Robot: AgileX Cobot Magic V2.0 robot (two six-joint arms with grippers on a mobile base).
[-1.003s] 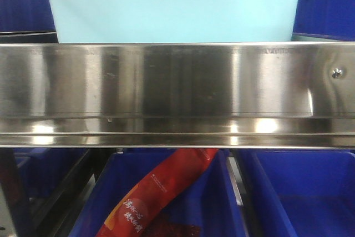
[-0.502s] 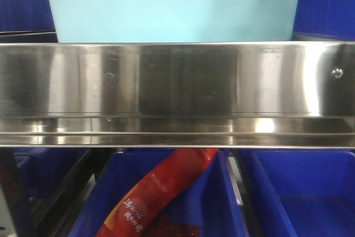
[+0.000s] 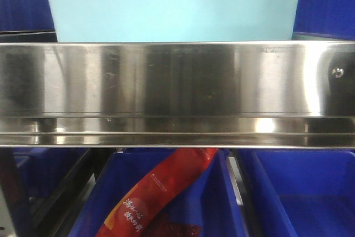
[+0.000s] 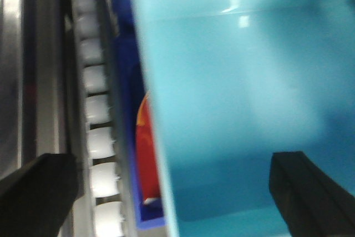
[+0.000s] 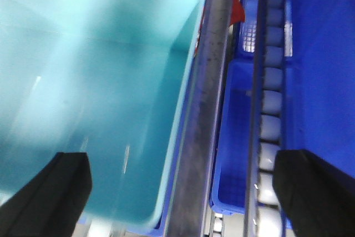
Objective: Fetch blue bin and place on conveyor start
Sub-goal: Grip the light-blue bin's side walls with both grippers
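Front-facing view shows the blue bin (image 3: 172,9) behind a steel rail (image 3: 177,81); left and right jaws gape wide astride its walls.

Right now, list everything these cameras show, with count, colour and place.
blue bin: one, pale cyan, above and behind the steel rail.
steel rail: one, shiny silver, across the front view.
storage bins: at least two, dark blue, below the rail; more flank the blue bin.
packet: one, red, in a storage bin below the rail.
rollers: two rows, white, one on each side of the blue bin.
left gripper: black, open, straddling the blue bin's wall.
right gripper: black, open, straddling the opposite wall.
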